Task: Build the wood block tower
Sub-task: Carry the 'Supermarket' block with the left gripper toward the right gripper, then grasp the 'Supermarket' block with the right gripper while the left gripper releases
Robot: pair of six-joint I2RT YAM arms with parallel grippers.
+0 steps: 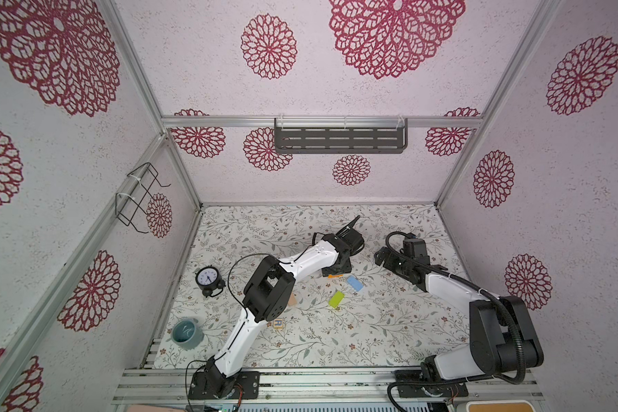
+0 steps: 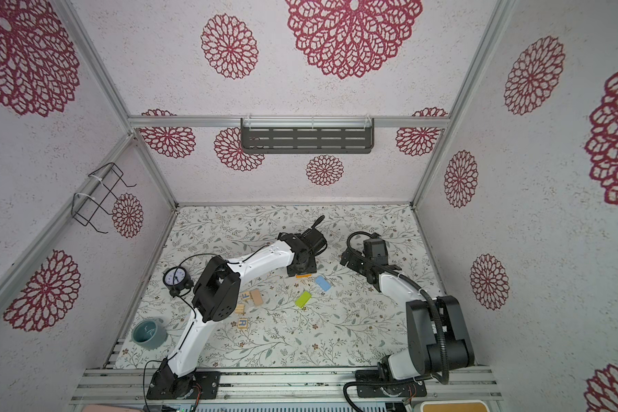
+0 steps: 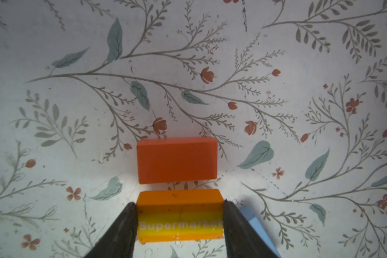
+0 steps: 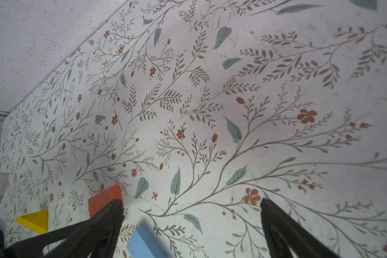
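My left tool grips the Supermarket block just beside the orange block, my right tool gaping empty; a skewed release could shove both askew.

Robot lab cell, aluminium frame, wallpapered panels, floral tabletop, arms bolted to rails

Wide-spread hand by blue block and orange block
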